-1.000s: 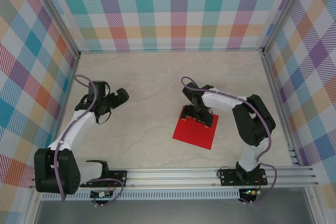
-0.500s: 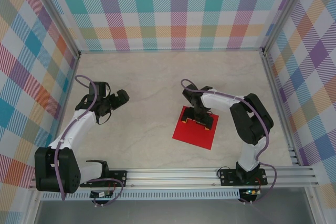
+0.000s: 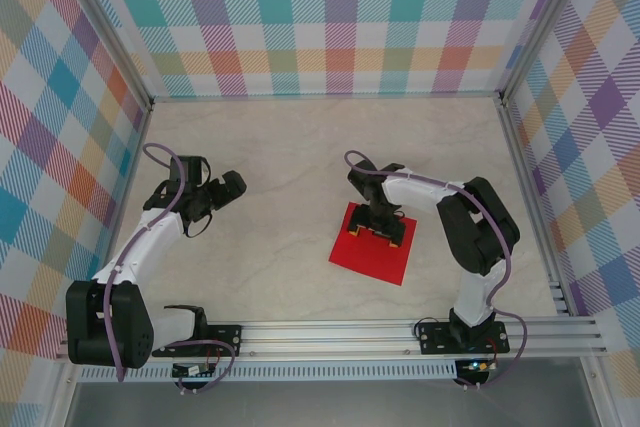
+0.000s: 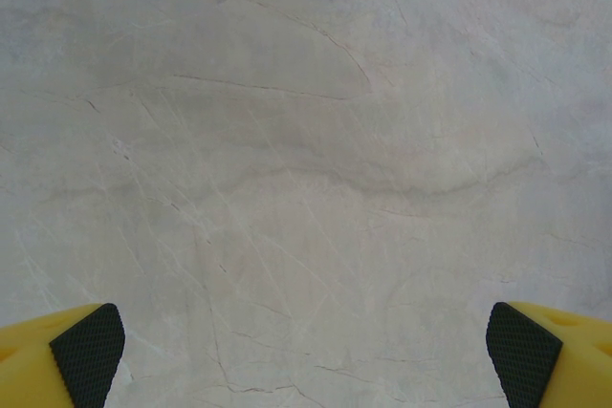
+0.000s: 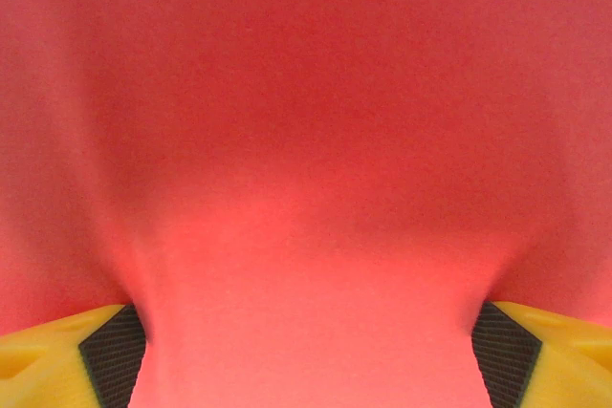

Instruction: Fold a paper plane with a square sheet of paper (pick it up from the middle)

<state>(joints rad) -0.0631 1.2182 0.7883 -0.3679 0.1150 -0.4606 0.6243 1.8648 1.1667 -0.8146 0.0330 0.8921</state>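
Right gripper (image 3: 376, 235): lowered onto square sheet of paper (image 3: 372, 263), shifted slightly left. Jaws: begun narrowing, paper now buckling between them.

Matt square sheet of paper (image 3: 372, 255), smooth marbled table (image 3: 280, 167)

You are looking at a pale beige, marble-veined tabletop (image 3: 290, 147), boxed in on three sides by upright panels of pastel plaid (image 3: 330, 17). Silver metal posts (image 3: 108, 32) rise at its back corners, and a ribbed aluminium rail (image 3: 330, 332) runs across its near edge.
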